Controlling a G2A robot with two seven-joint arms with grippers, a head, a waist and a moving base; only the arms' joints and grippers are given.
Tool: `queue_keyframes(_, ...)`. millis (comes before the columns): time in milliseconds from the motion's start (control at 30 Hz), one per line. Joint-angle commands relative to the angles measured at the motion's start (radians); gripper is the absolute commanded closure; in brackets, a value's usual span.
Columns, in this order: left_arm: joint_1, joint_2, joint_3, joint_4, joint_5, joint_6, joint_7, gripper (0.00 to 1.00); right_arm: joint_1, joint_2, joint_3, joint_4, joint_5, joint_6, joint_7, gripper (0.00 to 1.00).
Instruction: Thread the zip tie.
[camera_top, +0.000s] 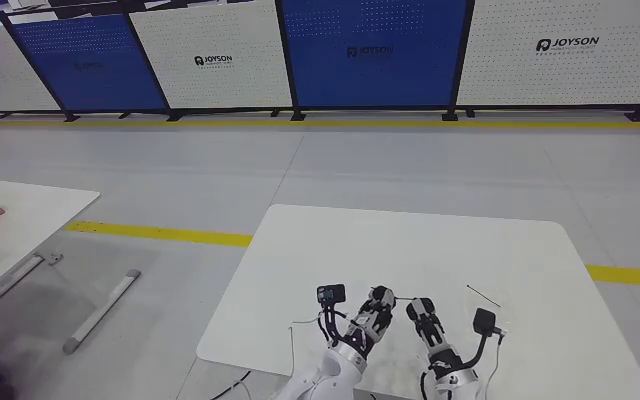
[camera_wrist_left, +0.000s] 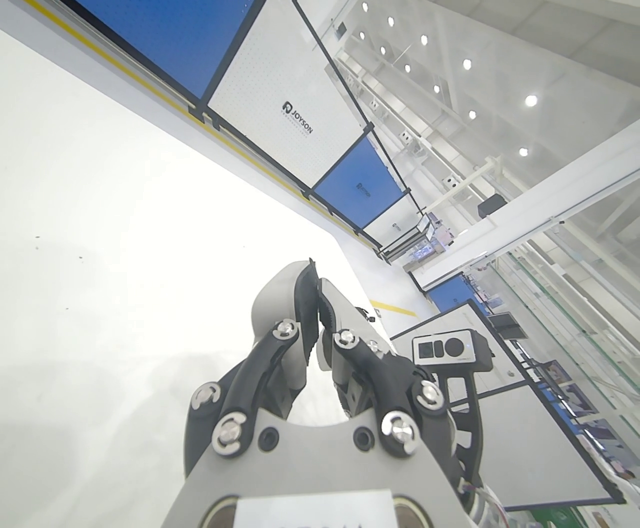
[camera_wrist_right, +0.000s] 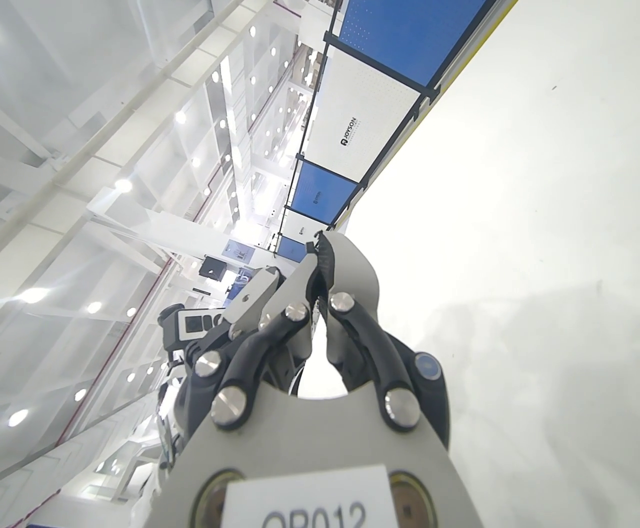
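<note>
A thin black zip tie (camera_top: 398, 298) spans the short gap between my two grippers above the near part of the white table (camera_top: 400, 240). My left gripper (camera_top: 380, 297) is shut, and a small black end of the zip tie (camera_wrist_left: 311, 262) sticks out past the tips of the left gripper (camera_wrist_left: 317, 280). My right gripper (camera_top: 418, 307) is shut too, with a black tip of the zip tie (camera_wrist_right: 316, 234) poking from the pinched pads of the right gripper (camera_wrist_right: 316, 252). The two grippers stand close together, tips facing inward.
Another thin dark zip tie (camera_top: 483, 295) lies flat on the table to the right of the right arm. The table's near edge runs beneath the arms. A second white table (camera_top: 40, 215) stands off to the far left across the floor.
</note>
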Motion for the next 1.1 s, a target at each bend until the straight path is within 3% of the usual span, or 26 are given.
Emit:
queue_keyframes(0, 0.003, 0.000, -0.004, -0.006, -0.008, 0.005, 0.009, 1.00, 0.000, 0.000, 0.000, -0.002, -0.001, 0.003, 0.003, 0.77)
queue_keyframes(33, 0.005, -0.001, -0.006, -0.008, -0.015, 0.010, 0.011, 1.00, -0.001, 0.000, 0.000, -0.004, 0.000, 0.004, 0.003, 0.19)
queue_keyframes(67, 0.005, -0.001, -0.007, -0.010, -0.021, 0.016, 0.014, 1.00, -0.002, 0.000, 0.000, -0.006, 0.002, 0.004, 0.004, 0.00)
queue_keyframes(200, 0.005, -0.005, -0.013, -0.016, -0.055, 0.038, 0.027, 1.00, -0.011, 0.001, 0.008, -0.012, 0.009, -0.012, 0.005, 0.00)
queue_keyframes(367, 0.008, -0.014, -0.038, -0.034, -0.172, 0.071, 0.064, 1.00, -0.031, 0.004, 0.025, -0.017, 0.015, -0.057, -0.008, 0.00)
queue_keyframes(533, 0.010, -0.018, -0.059, -0.046, -0.277, 0.056, 0.051, 1.00, -0.047, 0.007, 0.036, -0.007, 0.022, -0.079, 0.001, 0.00)
queue_keyframes(833, 0.011, -0.018, -0.060, -0.048, -0.283, 0.052, 0.047, 1.00, -0.045, 0.007, 0.037, -0.006, 0.017, -0.077, -0.001, 0.00)
queue_keyframes(900, 0.015, -0.020, -0.063, -0.052, -0.320, 0.049, 0.040, 1.00, -0.038, 0.008, 0.039, -0.001, -0.068, -0.051, -0.042, 0.00)
queue_keyframes(967, 0.022, -0.023, -0.084, -0.071, -0.415, 0.055, 0.036, 1.00, -0.034, 0.006, 0.020, 0.003, -0.191, -0.020, -0.114, 0.00)
queue_keyframes(1067, 0.030, -0.026, -0.107, -0.096, -0.511, 0.054, 0.030, 1.00, -0.019, 0.006, 0.004, 0.024, -0.296, -0.013, -0.146, 0.00)
